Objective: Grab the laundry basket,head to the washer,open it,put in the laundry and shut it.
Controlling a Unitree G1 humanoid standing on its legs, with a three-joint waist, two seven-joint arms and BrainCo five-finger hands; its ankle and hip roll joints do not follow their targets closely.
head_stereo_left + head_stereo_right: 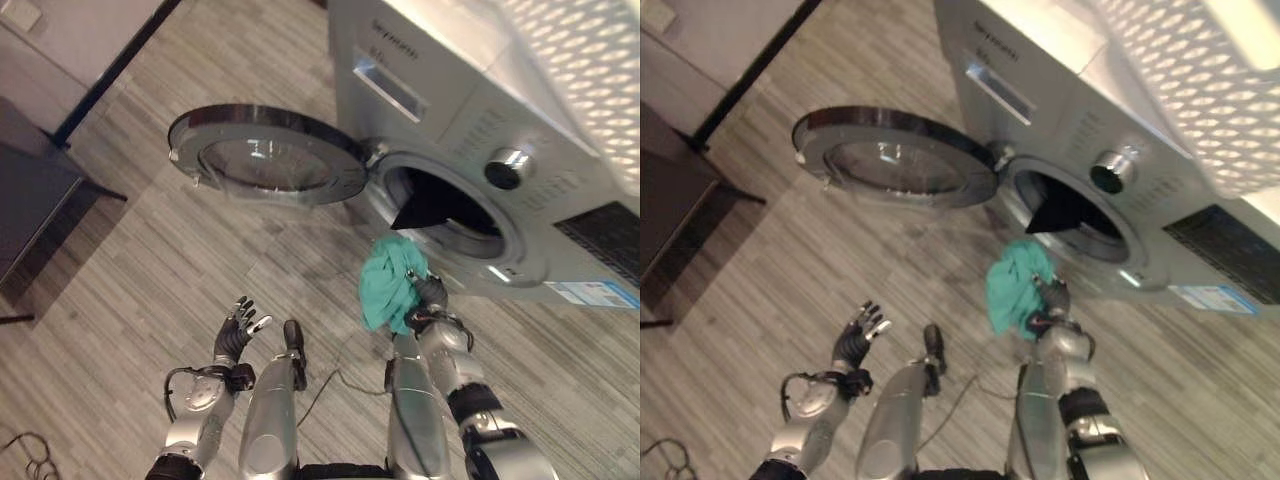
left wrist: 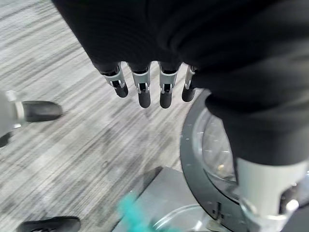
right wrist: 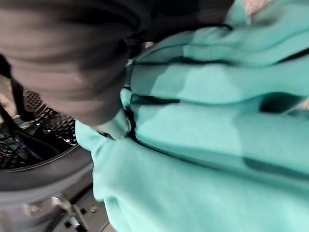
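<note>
My right hand (image 1: 428,296) squeezes the green cloth (image 1: 390,282) near the washer (image 1: 480,130) hole at one o'clock. My left hand (image 1: 235,333) is open.

Soft teal cloth (image 1: 390,280), glossy washer (image 1: 480,110)

Open washer mouth (image 1: 440,208), black cloth (image 1: 432,205) inside

Basket (image 1: 1200,90) atop washer (image 1: 1080,120)
</note>
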